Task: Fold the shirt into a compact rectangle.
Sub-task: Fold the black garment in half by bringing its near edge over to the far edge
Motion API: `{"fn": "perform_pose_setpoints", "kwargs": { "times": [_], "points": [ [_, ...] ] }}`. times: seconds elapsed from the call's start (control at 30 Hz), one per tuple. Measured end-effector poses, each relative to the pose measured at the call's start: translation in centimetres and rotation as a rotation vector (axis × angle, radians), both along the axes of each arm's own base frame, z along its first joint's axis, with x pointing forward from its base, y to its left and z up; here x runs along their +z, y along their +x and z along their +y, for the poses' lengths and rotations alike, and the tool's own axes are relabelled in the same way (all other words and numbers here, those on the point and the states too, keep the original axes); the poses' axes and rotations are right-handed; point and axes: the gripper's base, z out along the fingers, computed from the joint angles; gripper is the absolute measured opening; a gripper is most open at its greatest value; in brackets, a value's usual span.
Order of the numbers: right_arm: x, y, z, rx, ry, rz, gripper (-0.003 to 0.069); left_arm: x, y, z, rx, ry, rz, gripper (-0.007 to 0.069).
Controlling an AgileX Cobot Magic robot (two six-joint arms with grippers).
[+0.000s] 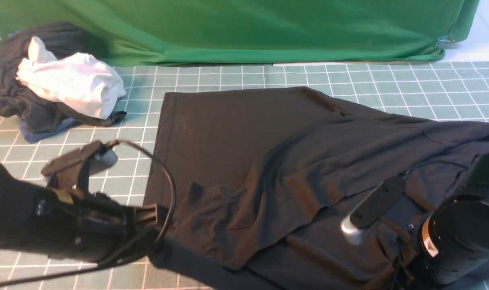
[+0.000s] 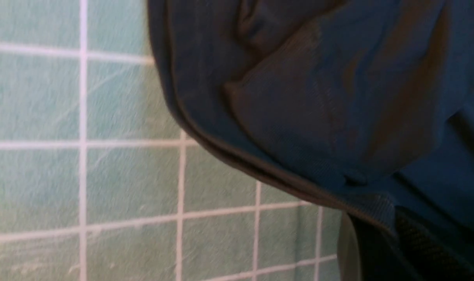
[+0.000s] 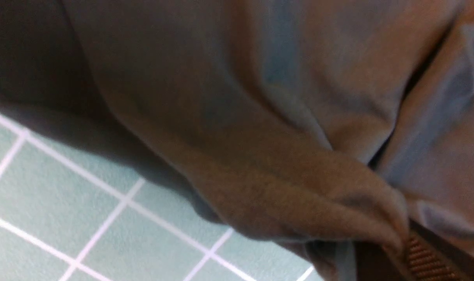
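The black shirt (image 1: 236, 133) lies spread on the grid mat, its near part bunched and lapped over the rest. My left gripper (image 1: 159, 225) is at the shirt's near left corner. In the left wrist view it (image 2: 393, 224) is shut on the hem of the shirt (image 2: 319, 97), which rises off the mat. My right arm (image 1: 454, 237) is low at the near right, over the cloth. In the right wrist view my right gripper (image 3: 401, 249) is shut on a gathered fold of the shirt (image 3: 260, 117). No logo or label shows.
A heap of white, dark grey and blue clothes (image 1: 59, 88) sits at the far left. A green backdrop cloth (image 1: 248, 28) hangs along the back, with a metal clip (image 1: 446, 41) at its right end. The teal grid mat (image 1: 228, 76) covers the table.
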Motion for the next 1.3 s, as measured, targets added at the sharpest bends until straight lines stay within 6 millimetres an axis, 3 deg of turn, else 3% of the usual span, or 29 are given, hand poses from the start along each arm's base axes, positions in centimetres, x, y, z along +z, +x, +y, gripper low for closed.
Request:
{"fn": "perform_pose_setpoints", "kwargs": {
  "times": [0.23,0.5,0.73,0.93,1.0,1.3],
  "points": [
    [1.8,1.0,0.7,0.010,0.016,-0.051,0.0046,2.4,1.4,0.2,0.031,0.037,-0.078,0.0014],
    [5.7,3.5,1.3,-0.020,0.044,-0.173,0.0046,4.6,3.6,1.1,0.127,0.080,-0.157,0.0014],
    [7.8,7.4,-1.3,-0.177,0.097,-0.268,0.0046,4.0,7.5,3.3,0.229,0.071,-0.128,0.0014],
    [6.6,11.5,-2.5,-0.266,0.121,-0.311,0.0046,3.4,11.5,3.6,0.233,0.036,-0.133,0.0014],
    [6.4,12.2,-2.6,-0.275,0.125,-0.317,0.0046,3.3,12.3,3.6,0.232,0.038,-0.133,0.0014],
    [4.0,18.2,-2.6,-0.317,0.146,-0.360,0.0046,1.0,19.0,3.6,0.256,0.049,-0.145,0.0014]
  ]
}}
